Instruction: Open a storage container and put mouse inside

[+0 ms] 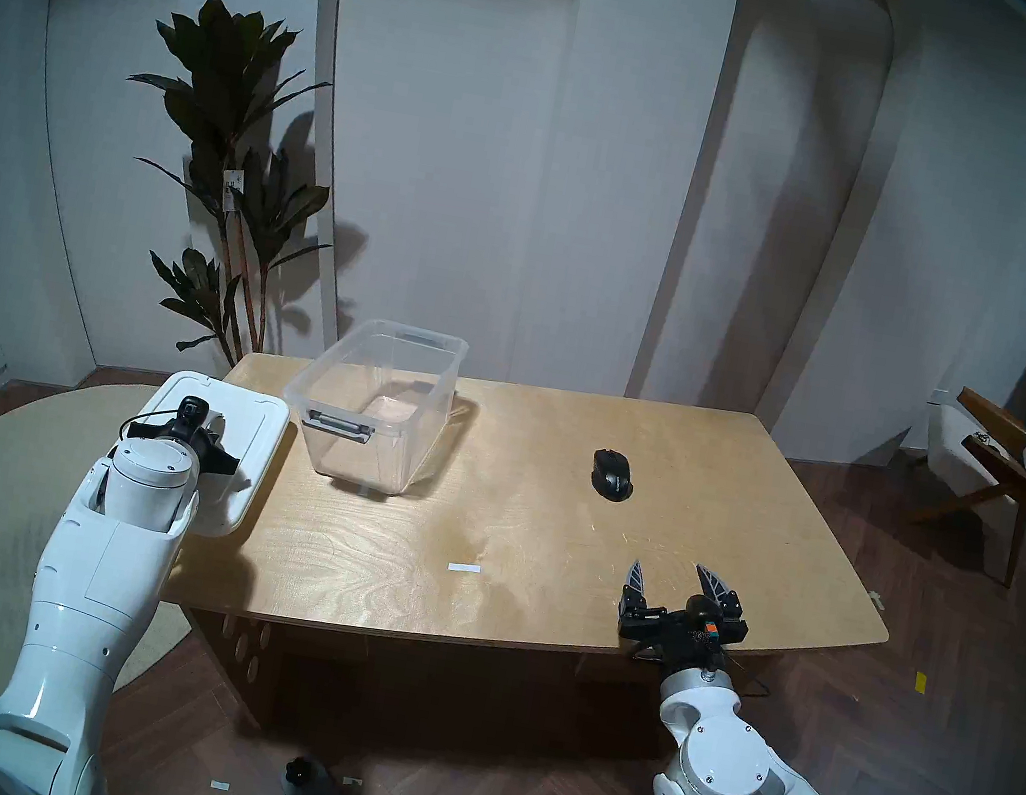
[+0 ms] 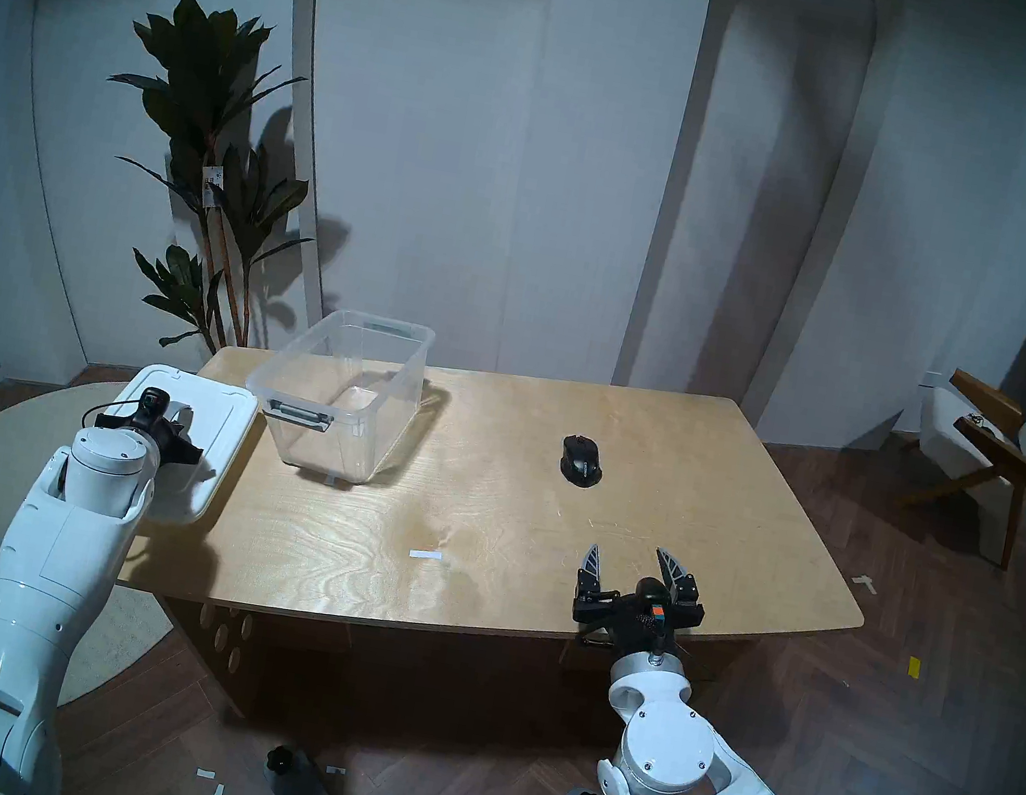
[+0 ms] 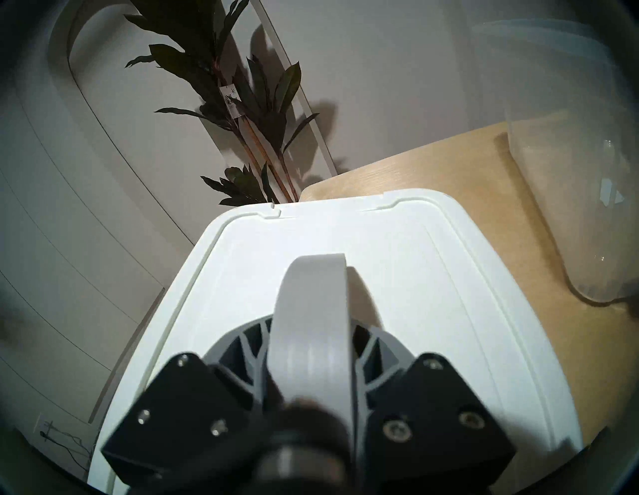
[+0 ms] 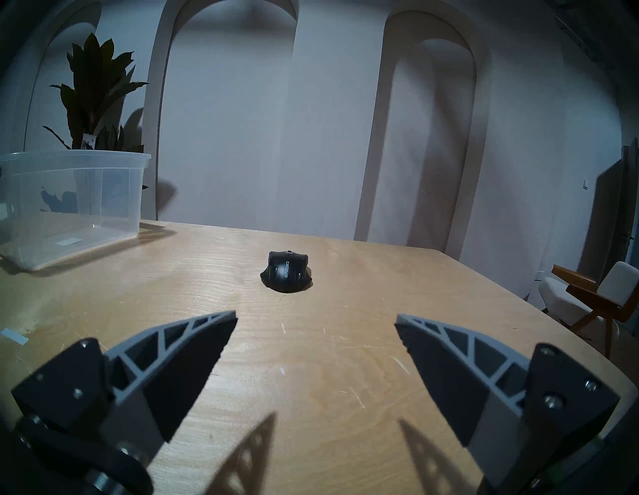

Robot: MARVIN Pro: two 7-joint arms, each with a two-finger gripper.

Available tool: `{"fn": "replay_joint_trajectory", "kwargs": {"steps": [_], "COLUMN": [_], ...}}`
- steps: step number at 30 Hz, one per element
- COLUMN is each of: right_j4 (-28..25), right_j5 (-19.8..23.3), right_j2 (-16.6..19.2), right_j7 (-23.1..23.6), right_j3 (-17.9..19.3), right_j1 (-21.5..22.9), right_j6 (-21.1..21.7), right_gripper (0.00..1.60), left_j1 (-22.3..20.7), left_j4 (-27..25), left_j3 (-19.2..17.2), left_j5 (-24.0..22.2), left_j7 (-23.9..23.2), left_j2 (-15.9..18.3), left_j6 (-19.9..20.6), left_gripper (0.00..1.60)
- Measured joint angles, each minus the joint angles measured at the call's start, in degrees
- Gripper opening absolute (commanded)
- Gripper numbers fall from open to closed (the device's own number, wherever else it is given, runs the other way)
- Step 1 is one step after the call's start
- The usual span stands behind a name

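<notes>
Left claw (image 3: 311, 359) is clamping the lid's (image 1: 261, 432) arched handle (image 3: 313, 311); right claw (image 1: 677, 580) is hanging wide open, empty. Mouse (image 1: 611, 475) is sitting on the table (image 1: 537, 560), probably light, rigid, slick: best pinched across its sides.

Clear translucent storage container (image 1: 376, 411) with grey latches, white lid (image 1: 218, 445) with pale grey handle (image 3: 311, 311), black mouse (image 1: 612, 475) with grey lettering, light wood-grain table (image 1: 537, 560), dark green plant (image 1: 229, 136)

Both head views look down on the whole counter (image 1: 537, 560); wrist cameras sit close, apparently facing its far edge.
</notes>
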Motion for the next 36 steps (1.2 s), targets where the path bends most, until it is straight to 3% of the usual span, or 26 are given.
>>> {"fn": "replay_joint_trajectory", "kwargs": {"steps": [25,36], "right_j4": [-0.05,-0.05], "right_j5": [0.05,0.05], "right_j2": [0.01,0.01], "right_j7": [0.09,0.11], "right_j3": [0.05,0.06], "right_j1": [-0.04,-0.04], "right_j6": [-0.05,-0.05], "right_gripper": [1.6,1.6], "left_j1": [0.81,-2.48], "left_j4": [-3.27,3.29], "left_j3": [5.57,5.99], "left_j5": [-0.91,-1.7], "left_j7": [-3.03,-2.4], "left_j2": [-1.95,-3.01], "left_j6": [-1.77,-2.72], "left_gripper": [0.0,0.0]}}
